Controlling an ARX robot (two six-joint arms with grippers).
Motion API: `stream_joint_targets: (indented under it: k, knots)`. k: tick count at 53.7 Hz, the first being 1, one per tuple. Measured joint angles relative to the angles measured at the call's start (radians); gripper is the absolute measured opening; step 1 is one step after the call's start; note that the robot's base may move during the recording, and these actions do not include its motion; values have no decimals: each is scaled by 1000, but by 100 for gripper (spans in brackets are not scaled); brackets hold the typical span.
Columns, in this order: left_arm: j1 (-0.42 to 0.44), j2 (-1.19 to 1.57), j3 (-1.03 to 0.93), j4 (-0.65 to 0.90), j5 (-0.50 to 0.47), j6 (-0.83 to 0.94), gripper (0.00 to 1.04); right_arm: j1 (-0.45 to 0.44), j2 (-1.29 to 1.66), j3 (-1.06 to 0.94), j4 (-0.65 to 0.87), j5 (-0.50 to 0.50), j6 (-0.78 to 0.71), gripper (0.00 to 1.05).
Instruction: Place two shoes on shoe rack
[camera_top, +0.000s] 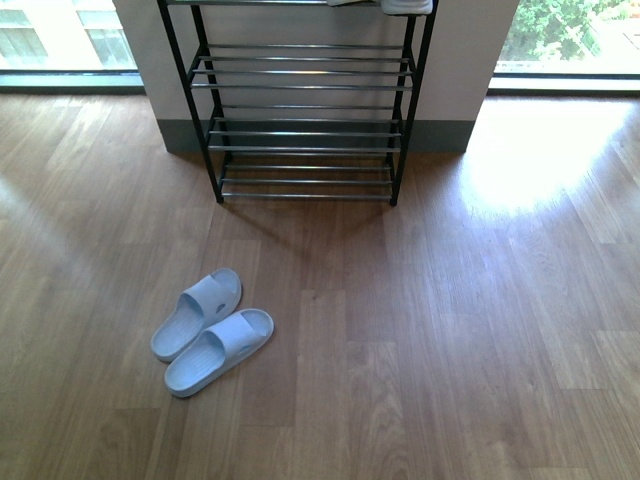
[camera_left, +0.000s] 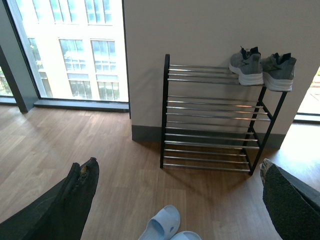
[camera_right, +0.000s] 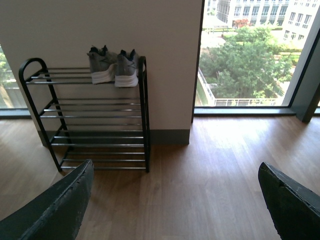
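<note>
The left gripper has its fingers spread wide, and nothing is between them. The right gripper is the same, wide and empty. Both hang above the floor and face the rack.

Between the left fingers, low in the left wrist view, the toes of the slides show, so they lie ahead of this arm and below it. The right wrist view shows no slide at all. In the front view the slides lie on the floor in front of the rack, well apart from it and left of its middle. From this I judge the left arm to be the nearer one. They lie soles down, just beside each other. Their long axis runs diagonally: heels toward the robot and its left, toes away and to its right, roughly toward the rack.

The sneakers stand on the top shelf, at its right end. The slides are what remains to be placed. The left fingers would probably need to turn across that diagonal before going down.
</note>
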Motion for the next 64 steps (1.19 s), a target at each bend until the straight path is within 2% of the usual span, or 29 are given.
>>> stream_joint_targets:
  k: [64]
  knots:
    - [0,0,0,0,0,0,95,0,0,0,-1,0,0,96]
